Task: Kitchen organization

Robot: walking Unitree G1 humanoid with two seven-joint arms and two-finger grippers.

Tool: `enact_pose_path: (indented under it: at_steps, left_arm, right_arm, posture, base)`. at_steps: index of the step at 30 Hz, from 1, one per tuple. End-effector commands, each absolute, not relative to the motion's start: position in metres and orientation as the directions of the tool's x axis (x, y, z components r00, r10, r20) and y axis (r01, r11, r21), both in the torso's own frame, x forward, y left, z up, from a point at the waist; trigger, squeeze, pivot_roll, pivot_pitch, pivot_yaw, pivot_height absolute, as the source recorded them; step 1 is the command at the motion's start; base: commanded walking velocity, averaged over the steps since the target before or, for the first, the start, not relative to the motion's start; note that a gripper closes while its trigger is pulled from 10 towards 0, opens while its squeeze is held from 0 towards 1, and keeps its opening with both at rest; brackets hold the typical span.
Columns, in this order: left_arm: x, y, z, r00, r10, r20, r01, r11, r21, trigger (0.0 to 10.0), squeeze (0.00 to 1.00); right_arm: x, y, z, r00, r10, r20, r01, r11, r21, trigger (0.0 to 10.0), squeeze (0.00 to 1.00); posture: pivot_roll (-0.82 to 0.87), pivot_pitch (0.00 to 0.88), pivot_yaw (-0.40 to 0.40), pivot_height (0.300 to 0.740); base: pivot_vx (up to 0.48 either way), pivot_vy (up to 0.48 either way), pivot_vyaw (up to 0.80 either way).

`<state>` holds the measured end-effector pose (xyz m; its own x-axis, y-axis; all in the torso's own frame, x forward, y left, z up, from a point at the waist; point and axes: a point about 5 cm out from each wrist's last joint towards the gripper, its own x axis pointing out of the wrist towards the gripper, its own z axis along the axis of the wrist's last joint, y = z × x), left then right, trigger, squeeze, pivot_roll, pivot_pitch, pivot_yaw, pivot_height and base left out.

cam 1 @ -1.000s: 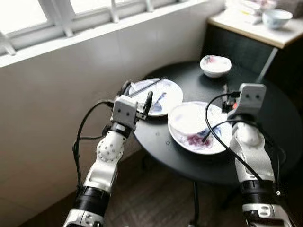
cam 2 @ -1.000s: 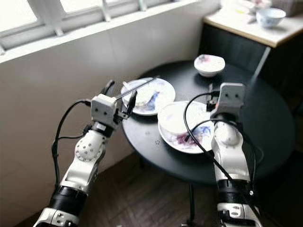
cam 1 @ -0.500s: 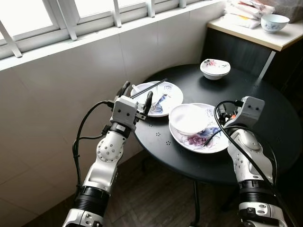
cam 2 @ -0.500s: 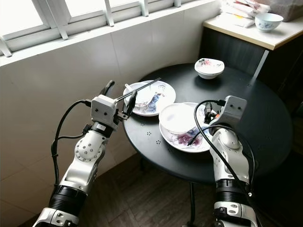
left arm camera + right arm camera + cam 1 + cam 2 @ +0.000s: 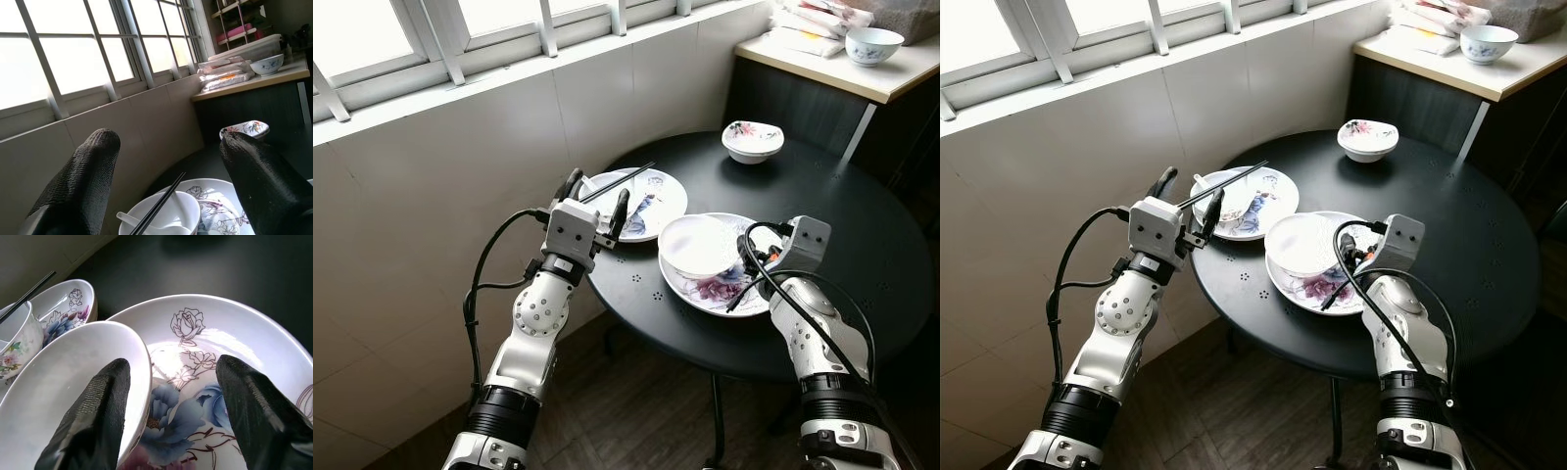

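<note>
**Operator:** Which arm should take the next dish, and how does it lie?

**Observer:** Your right gripper (image 5: 168, 416) is the one placed for it. Its two black fingers are spread wide and hold nothing. The plain white bowl (image 5: 698, 245) sits on the large round flower-painted plate (image 5: 724, 292), towards the window side of that plate. One finger (image 5: 93, 416) lies right at the bowl's near rim, and I cannot tell whether it touches. The other finger hangs over the bare painted face of the plate.

**Operator:** So the bowl is straight ahead?

**Observer:** Not quite. It lies ahead and off to one side of the gap, so I judge you must shift towards the bowl before you pinch its wall. The bowl is round, so it has no long axis to line up with.

**Operator:** And the left arm?

**Observer:** Your left gripper (image 5: 171, 171) is also open and empty, held at the edge of the round black table (image 5: 862, 225). Ahead of it sits the smaller flowered plate (image 5: 646, 201), carrying a small white cup (image 5: 168, 215) with dark chopsticks (image 5: 161, 208) across it. The chopsticks run roughly along your line of reach and slant away, and that plate is well apart from the right gripper.
</note>
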<state>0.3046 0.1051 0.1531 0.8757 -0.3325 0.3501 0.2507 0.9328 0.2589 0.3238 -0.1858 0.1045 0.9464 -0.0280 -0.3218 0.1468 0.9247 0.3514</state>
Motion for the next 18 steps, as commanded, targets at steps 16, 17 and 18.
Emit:
enact_pose_path:
  at_steps: [16,17,18]
  left_arm:
    - [0.3058,0.1049,0.1481,0.887,-0.331,0.323,0.244,0.928,0.28,10.0,0.0]
    - [0.3058,0.1049,0.1481,0.887,-0.331,0.323,0.244,0.928,0.28,10.0,0.0]
    - [0.3059,0.105,0.1474,0.888,-0.332,0.32,0.245,0.928,0.283,10.0,0.0]
  right_arm:
    - [0.3247,-0.1782,0.1011,0.925,0.095,-0.368,0.176,0.75,0.637,0.0,0.0]
    - [0.3247,-0.1782,0.1011,0.925,0.095,-0.368,0.176,0.75,0.637,0.0,0.0]
    - [0.3241,-0.1781,0.0984,0.915,0.107,-0.388,0.197,0.721,0.664,0.0,0.0]
  posture:
    - [-0.18,0.0,0.041,0.74]
    - [-0.18,0.0,0.041,0.74]
    - [-0.18,0.0,0.041,0.74]
  base:
    - [0.0,0.0,0.0]
    - [0.0,0.0,0.0]
    - [0.0,0.0,0.0]
